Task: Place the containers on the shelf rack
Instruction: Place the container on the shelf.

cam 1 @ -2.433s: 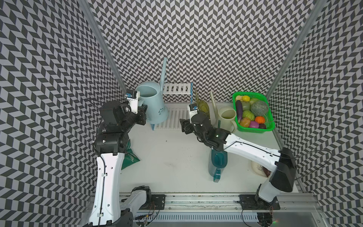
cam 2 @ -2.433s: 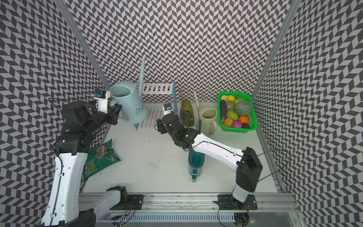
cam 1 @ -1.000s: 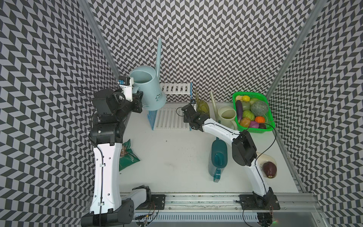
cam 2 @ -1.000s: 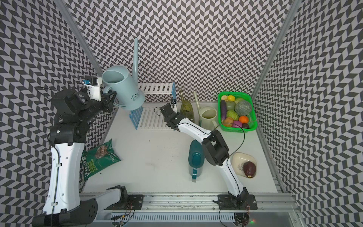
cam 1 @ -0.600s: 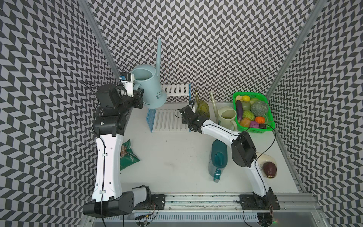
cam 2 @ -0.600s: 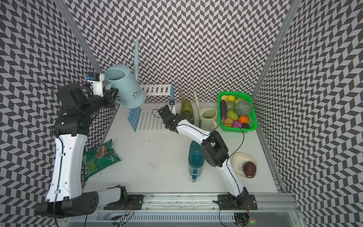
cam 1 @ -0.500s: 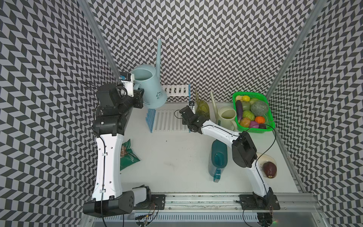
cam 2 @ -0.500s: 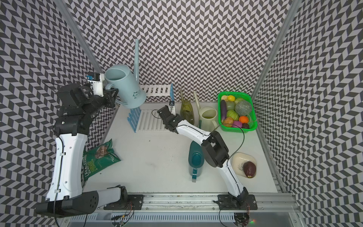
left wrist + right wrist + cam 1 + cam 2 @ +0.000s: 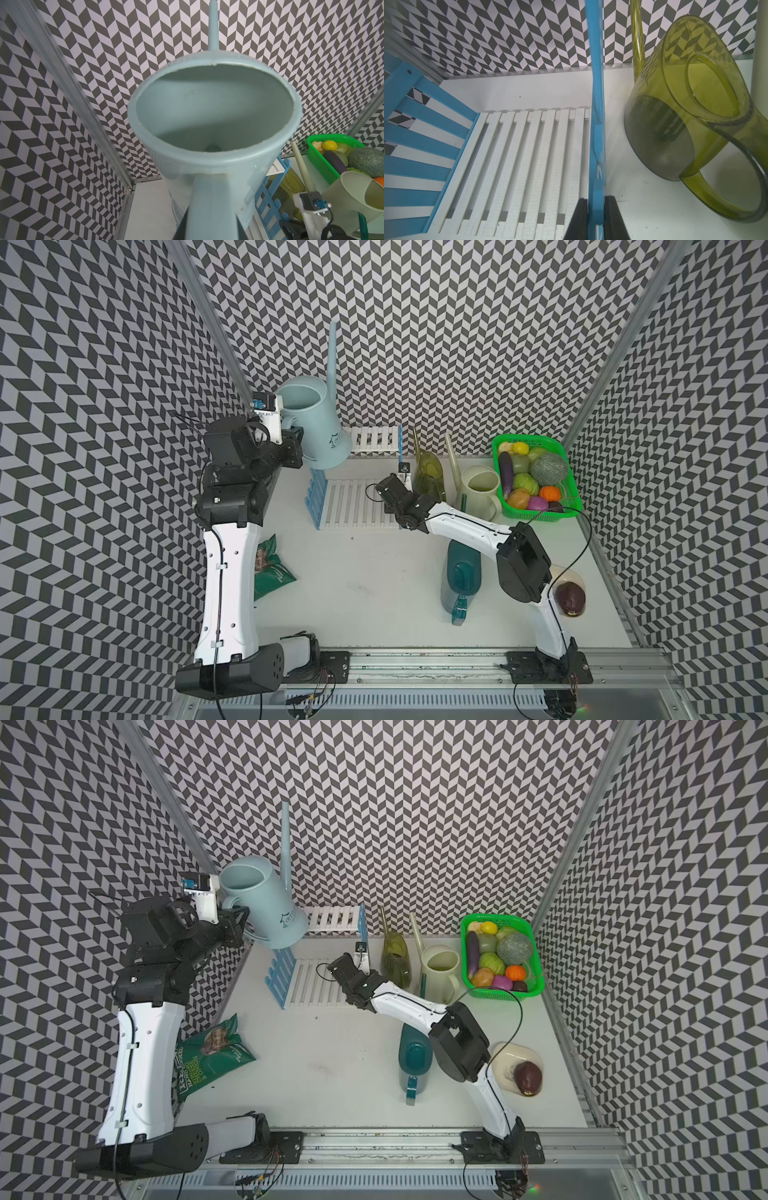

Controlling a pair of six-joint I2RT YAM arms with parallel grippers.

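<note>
Left gripper point(image 9: 292, 436): pinched on the handle point(image 9: 209, 197) of the blue can point(image 9: 318, 418); I hold the can raised, spout pointing up.
Right gripper point(image 9: 596, 218): pressed together on the right side frame point(image 9: 595, 83) of the rack point(image 9: 316, 495), low, near its front edge. I read this as a brace.
Blue can, place: it hangs over the rack's left rear corner, beside the upper shelf point(image 9: 372, 439). I cannot tell whether its base touches anything.
Change, left arm: over the last couple of seconds I have carried the can up and back, clear of the lower shelf point(image 9: 357, 502). In the last half second it has hardly moved.
Change, right arm: the elbow has swung inward and the jaws have finished closing on the frame.
Meaning: the rack is steadied and both shelves are bare, so the first placement looks set up. Lowering the can onto a shelf seems the likely next call.
Left to do: the olive can point(image 9: 428, 472) and cream can point(image 9: 478, 489) stand just right of the rack. The teal can point(image 9: 461, 572) stands upright, well in front. None is shelved.
Risk: the upper shelf looks narrow for this base, so the can may tip.
</note>
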